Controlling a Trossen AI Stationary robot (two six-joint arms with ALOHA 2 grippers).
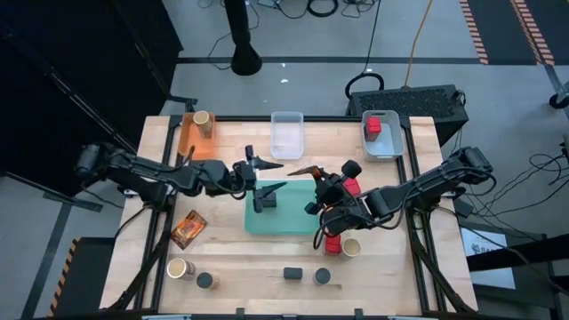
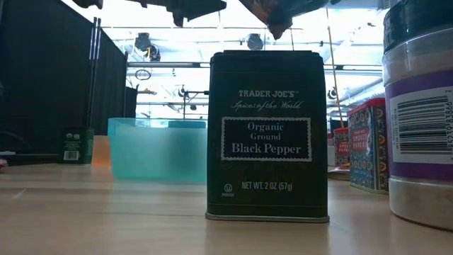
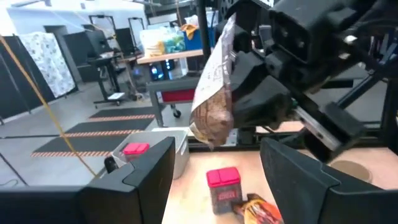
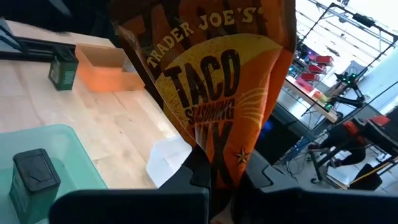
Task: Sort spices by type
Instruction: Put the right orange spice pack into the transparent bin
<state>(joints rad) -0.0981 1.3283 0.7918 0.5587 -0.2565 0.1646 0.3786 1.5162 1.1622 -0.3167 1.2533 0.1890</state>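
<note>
Over the teal tray (image 1: 283,219), the right gripper (image 1: 317,174) has its fingers pinched on a Trader Joe's taco seasoning packet (image 4: 214,93), held off the table. In the left wrist view the packet hangs roughly upright, long axis vertical, bulging at its lower end. The left gripper (image 1: 267,174) faces it just beside, fingers spread wide, holding nothing.

Even overhead light; low view backlit, its near jar (image 2: 419,113) blurred
</note>
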